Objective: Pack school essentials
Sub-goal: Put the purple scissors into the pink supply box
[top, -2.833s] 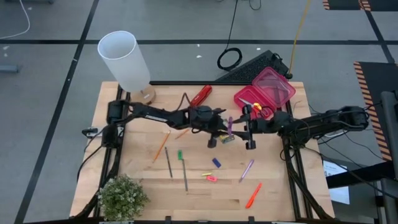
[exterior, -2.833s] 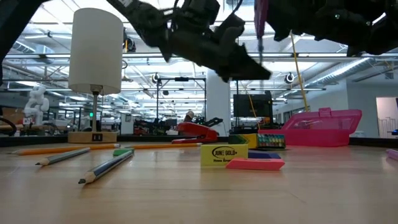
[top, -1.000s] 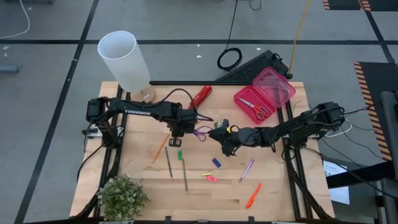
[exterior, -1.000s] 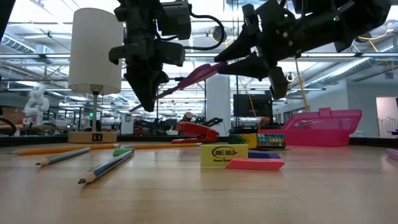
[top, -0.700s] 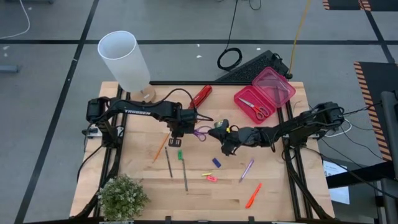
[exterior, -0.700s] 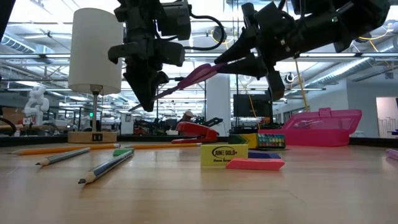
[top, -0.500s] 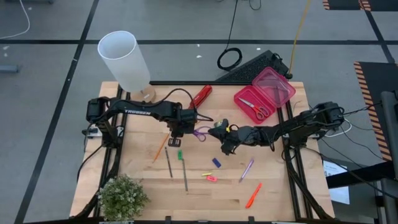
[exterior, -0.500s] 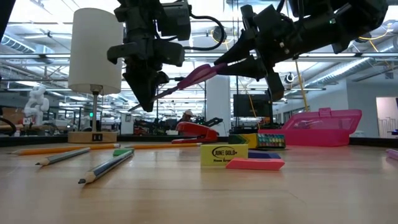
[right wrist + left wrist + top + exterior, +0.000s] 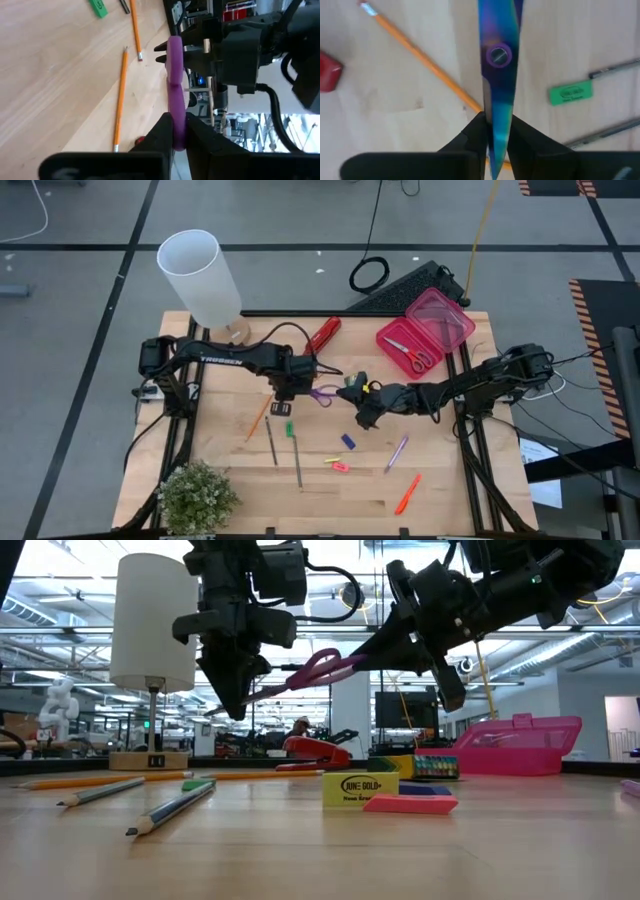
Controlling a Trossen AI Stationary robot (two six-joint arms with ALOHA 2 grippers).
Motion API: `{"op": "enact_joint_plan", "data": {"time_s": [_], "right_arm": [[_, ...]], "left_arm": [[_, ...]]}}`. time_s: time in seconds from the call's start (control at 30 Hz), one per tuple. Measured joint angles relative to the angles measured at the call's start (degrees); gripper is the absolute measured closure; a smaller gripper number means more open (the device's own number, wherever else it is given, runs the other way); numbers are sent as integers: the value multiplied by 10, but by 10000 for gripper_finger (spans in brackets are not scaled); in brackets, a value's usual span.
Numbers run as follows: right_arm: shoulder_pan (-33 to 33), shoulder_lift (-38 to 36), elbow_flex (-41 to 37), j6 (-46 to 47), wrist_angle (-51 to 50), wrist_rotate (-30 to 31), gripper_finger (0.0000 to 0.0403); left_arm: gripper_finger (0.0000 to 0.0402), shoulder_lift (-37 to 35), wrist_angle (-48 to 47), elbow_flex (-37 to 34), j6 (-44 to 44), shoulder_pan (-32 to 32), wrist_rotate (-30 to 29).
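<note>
A: Change since the shot half a second back? The scissors have rolled: the low view showed a flat purple sliver then, now the handle loops face the camera. Arms barely shifted.

B: Near to far in the low view. Pencils and a green eraser lie closest on the table, then the yellow eraser touching a pink one.

A: Above those, mid-table, both arms share the scissors well clear of the wood. Left gripper pinches the blades; right gripper is clamped on the purple handle.

B: Reason for the double hold: looks like a handover. The right arm sits nearer the pink box, so it probably carries.

A: Left hasn't released, so mid-transfer by that reading.

B: Behind them: crayon box, red stapler, the pink box at the back right with red scissors already in it. Lamp back left.

A: Unpacked: purple pen, orange marker, blue eraser, all loose on the front of the table.
</note>
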Motion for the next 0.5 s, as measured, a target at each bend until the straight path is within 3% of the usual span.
{"op": "enact_joint_plan", "data": {"time_s": [0.2,0.33,0.5], "right_arm": [[16,0,0,55,-46,17,384],[36,-6,0,88,-81,70,384],[67,-35,0,125,-139,151,384]], "left_arm": [[221,-1,7,1,-36,-9,-81],[146,-5,2,1,-25,-18,-122],[115,-42,0,1,-47,-31,-123]]}}
